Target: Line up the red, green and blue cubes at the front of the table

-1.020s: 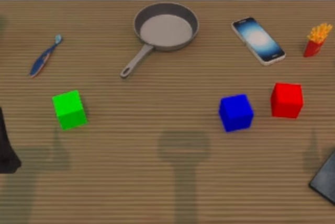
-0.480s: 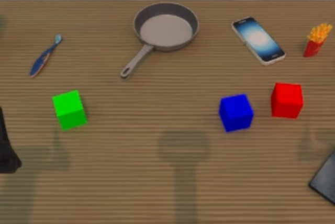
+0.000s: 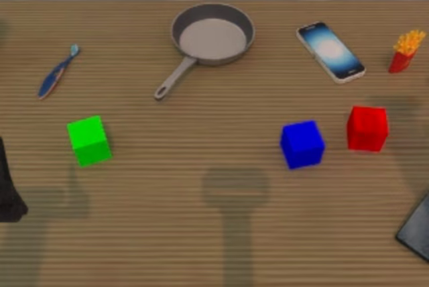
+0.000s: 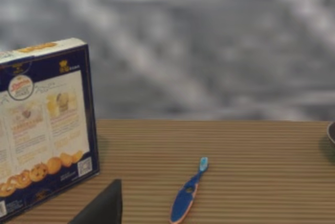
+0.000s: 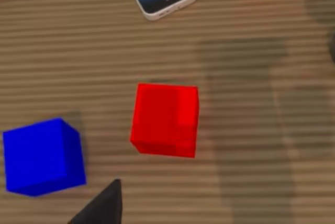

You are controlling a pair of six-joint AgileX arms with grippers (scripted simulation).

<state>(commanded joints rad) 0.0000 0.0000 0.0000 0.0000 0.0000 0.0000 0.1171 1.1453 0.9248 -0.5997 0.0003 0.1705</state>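
**Three cubes on the desk, both hands barely in view**

Only a dark corner of the right hand (image 3: pixel 415 228) shows at the top view's right edge; one dark fingertip (image 5: pixel 102 205) pokes into its wrist view, so I cannot tell whether it is open or closed. The left hand (image 3: pixel 8 190) is cut off at the left edge, its state likewise unclear. Three cubes, one of each colour: the red cube (image 5: pixel 165 119) lies just beyond the right hand, the blue cube (image 5: pixel 43 155) beside it, apart; the green cube (image 3: pixel 88 139) sits near the left hand. One toothbrush (image 4: pixel 188 192), perhaps one biscuit box (image 4: pixel 44 124), half cropped. The desk (image 3: pixel 214 233) also holds one pan (image 3: pixel 211 35), one phone (image 3: pixel 331 51) and one fries carton (image 3: pixel 404 52).
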